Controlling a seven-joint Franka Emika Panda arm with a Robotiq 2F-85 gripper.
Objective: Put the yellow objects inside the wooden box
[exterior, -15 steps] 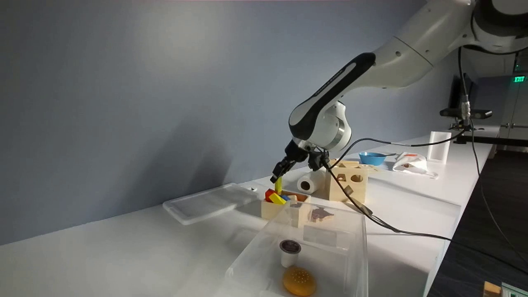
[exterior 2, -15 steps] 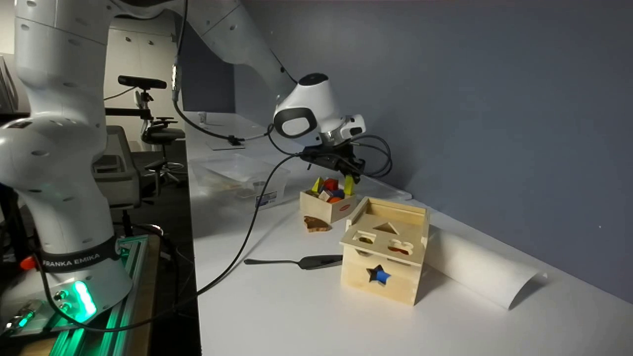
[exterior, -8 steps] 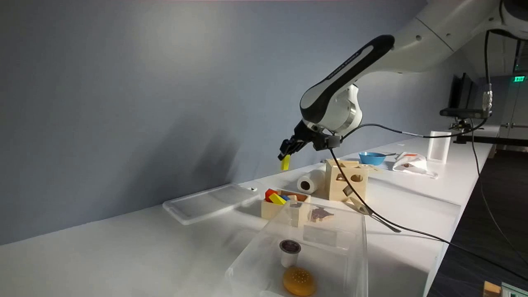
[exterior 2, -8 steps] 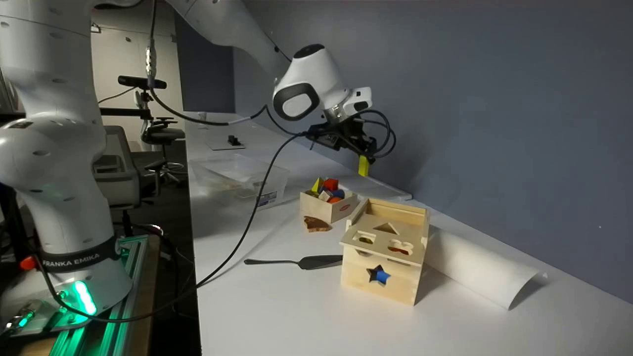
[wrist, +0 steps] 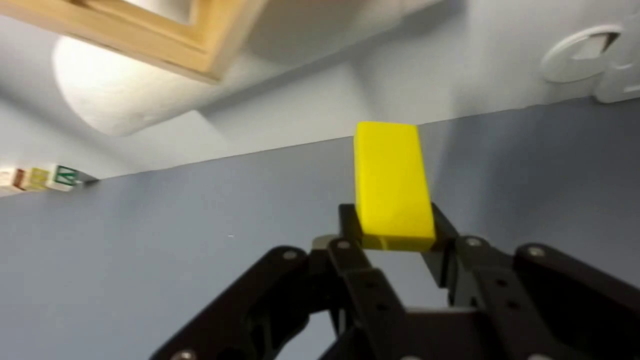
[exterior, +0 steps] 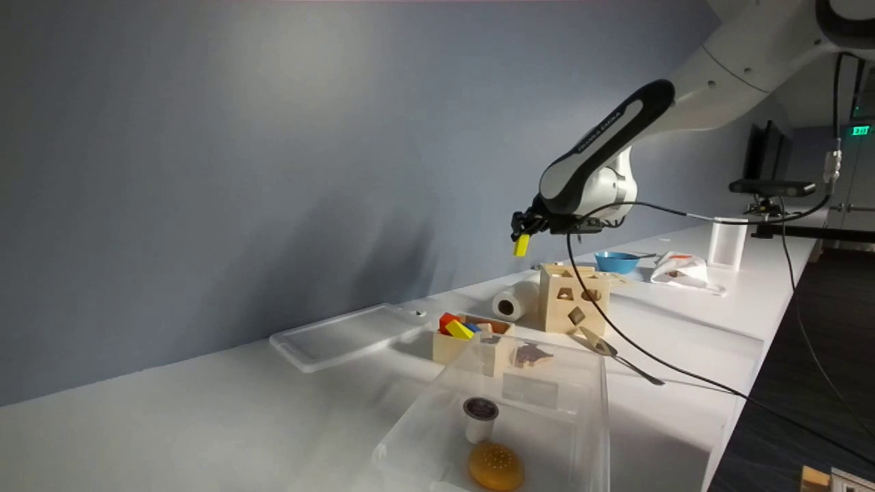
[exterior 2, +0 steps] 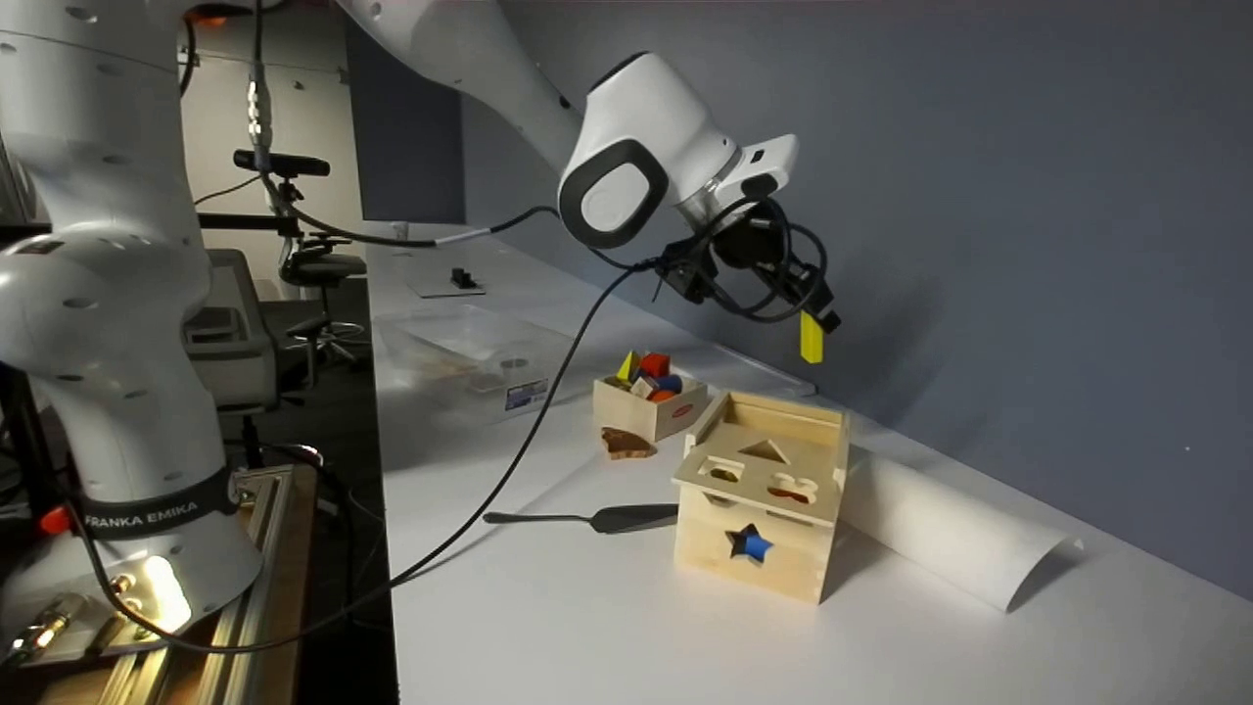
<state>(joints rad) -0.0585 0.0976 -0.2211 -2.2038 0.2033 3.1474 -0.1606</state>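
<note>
My gripper [exterior: 519,236] is shut on a yellow block [exterior: 521,247] and holds it in the air near the wall, block end hanging down. In the wrist view the yellow block [wrist: 392,180] sits between both fingertips [wrist: 397,227]. The low wooden box [exterior: 448,348] stands on the table below and apart from the gripper; it also shows in an exterior view [exterior 2: 626,413]. It holds red, blue and plain pieces and another yellow piece [exterior: 459,329], which shows as a yellow tip [exterior 2: 627,366] too. The box's floor is hidden by the pieces.
A taller wooden cube with cut-out holes [exterior 2: 705,539] stands beside a white paper roll [exterior 2: 950,534]. A clear plastic bin [exterior: 403,444], its lid [exterior: 348,335], a dark spatula [exterior 2: 634,519] and a brown piece [exterior 2: 626,445] lie around the box. A cable [exterior: 656,362] hangs from the arm.
My gripper has lifted the yellow block up out of the low wooden box and carried it along the wall toward the taller cube. The base light turned from green to white.
</note>
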